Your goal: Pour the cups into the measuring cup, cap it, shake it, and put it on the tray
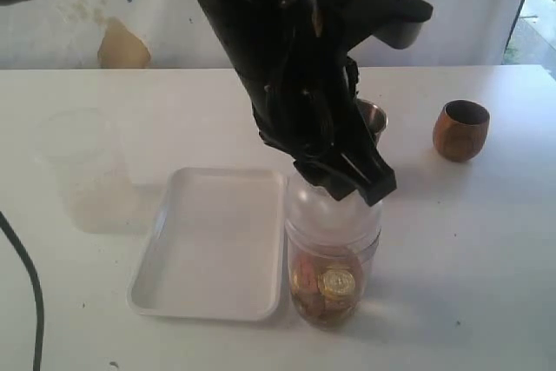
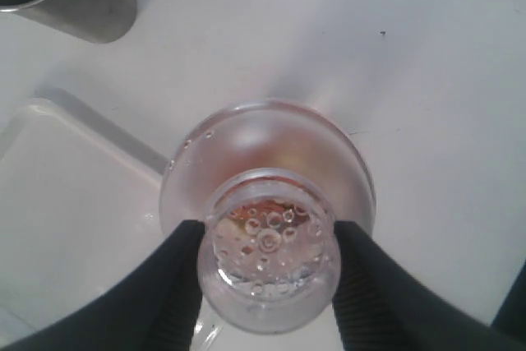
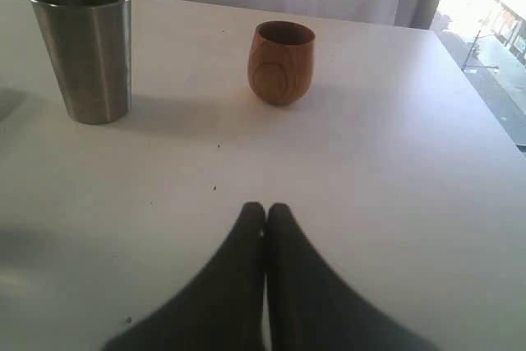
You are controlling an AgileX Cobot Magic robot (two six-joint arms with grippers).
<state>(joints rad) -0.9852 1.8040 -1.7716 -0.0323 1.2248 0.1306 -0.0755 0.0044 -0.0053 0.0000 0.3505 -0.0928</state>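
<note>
The clear measuring cup point(image 1: 331, 260) stands on the table just right of the white tray point(image 1: 213, 241), with gold and brown pieces in its bottom. A clear domed cap point(image 2: 267, 141) sits on top of it. My left gripper point(image 2: 267, 240) reaches across from above and is shut on the cap's round knob, one black finger point(image 2: 177, 277) on each side. The steel tumbler point(image 3: 82, 47) and the wooden cup point(image 3: 281, 62) stand upright behind it on the table. My right gripper point(image 3: 265, 211) is shut and holds nothing, well above the table in front of those two cups.
A frosted plastic container point(image 1: 82, 167) stands left of the tray. The left arm point(image 1: 287, 67) covers most of the steel tumbler point(image 1: 373, 116) in the exterior view; the wooden cup point(image 1: 460, 130) is at the right. A black cable point(image 1: 30, 284) runs along the front left.
</note>
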